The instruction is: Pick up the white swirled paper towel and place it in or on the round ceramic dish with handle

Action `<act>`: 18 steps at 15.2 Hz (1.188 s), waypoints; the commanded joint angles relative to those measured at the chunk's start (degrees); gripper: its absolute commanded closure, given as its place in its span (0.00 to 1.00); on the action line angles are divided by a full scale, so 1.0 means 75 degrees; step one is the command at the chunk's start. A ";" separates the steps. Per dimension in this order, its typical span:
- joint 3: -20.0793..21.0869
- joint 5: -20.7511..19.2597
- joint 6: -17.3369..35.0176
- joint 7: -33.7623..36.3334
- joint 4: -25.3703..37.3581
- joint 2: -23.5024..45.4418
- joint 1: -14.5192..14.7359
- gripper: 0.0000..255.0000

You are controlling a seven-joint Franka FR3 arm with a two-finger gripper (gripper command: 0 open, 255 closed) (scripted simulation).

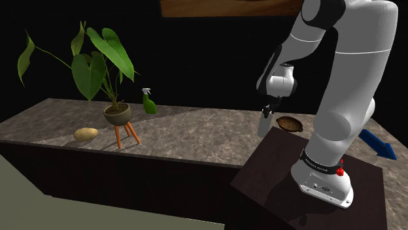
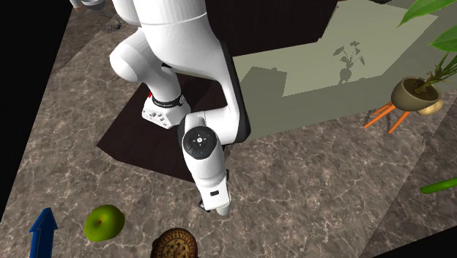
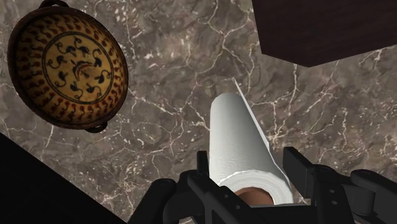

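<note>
The pincer (image 3: 249, 167) stood clamped on the towel roll (image 3: 240, 137), fingers on either side, over the marbled desk (image 3: 178, 89), near but apart from the patterned dish (image 3: 67, 70).

The white arm (image 1: 346, 98) rises from its base, folds at the elbow and points its wrist downward. Its black gripper (image 3: 248, 160) hangs there — fingers (image 3: 295, 164) clasping the paper towel roll (image 3: 236, 130) between them.
</note>
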 commanded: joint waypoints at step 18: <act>-0.1815 -0.5026 -0.2031 0.3653 -0.0138 -0.2633 0.0819 1.00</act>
